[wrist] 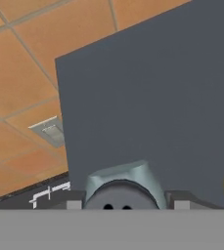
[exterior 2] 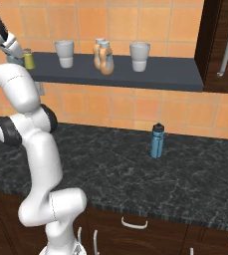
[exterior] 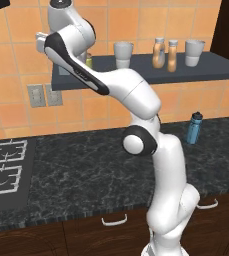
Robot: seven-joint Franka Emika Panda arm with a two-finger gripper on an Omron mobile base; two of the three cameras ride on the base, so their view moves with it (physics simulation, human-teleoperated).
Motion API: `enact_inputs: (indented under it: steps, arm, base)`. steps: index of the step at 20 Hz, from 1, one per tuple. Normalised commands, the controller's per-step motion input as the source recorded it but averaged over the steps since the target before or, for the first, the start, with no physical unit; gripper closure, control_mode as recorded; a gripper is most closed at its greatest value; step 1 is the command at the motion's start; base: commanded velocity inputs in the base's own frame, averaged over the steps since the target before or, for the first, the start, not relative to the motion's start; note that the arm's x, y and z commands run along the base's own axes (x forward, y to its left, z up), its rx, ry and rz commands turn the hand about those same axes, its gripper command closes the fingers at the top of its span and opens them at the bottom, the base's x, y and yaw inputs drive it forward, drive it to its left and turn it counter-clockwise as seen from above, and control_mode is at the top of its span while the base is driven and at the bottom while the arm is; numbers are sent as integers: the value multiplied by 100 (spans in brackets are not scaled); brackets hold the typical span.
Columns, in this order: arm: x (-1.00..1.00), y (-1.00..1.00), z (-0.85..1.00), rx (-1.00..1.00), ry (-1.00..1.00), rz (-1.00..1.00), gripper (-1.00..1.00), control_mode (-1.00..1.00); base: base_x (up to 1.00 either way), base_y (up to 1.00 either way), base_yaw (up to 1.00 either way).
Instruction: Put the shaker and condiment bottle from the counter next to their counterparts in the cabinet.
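Grey-capped shaker clamped in the hand above the shelf; yellow-green shaker just beside it.

My end effector has dark tips around a pale blue-grey shaker with a grey cap. The shelf is dark grey, the tiles orange, the tabletop black with grey speckling.

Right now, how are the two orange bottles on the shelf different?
The curvy orange bottle has a bulging, pinched-in body and a grey cap; the condiment bottle has the same shape, turned another way, with a pale whitish cap. Both are amber-orange and stand upright, side by side on the cabinet.
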Motion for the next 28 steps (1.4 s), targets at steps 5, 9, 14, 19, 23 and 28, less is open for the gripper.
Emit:
enact_inputs:
  steps: [5, 9, 14, 19, 23, 28]
  arm:
    - [3, 19, -30, 1, 1, 0, -100, -100]
    - [13, 23, -21, 0, 1, 0, -100, -100]
    - [37, 0, 0, 0, 0, 0, -100, -100]
    - [20, 0, 0, 0, 0, 0, -100, -100]
    - [-9, 25, 35, 0, -7, 0, -100, -100]
    - [-28, 37, 70, 2, -15, 0, -100, -100]
  base:
    - [0, 0, 0]
    - [0, 0, 0]
    - [0, 0, 0]
    - [0, 0, 0]
    - [0, 0, 0]
    - [0, 0, 0]
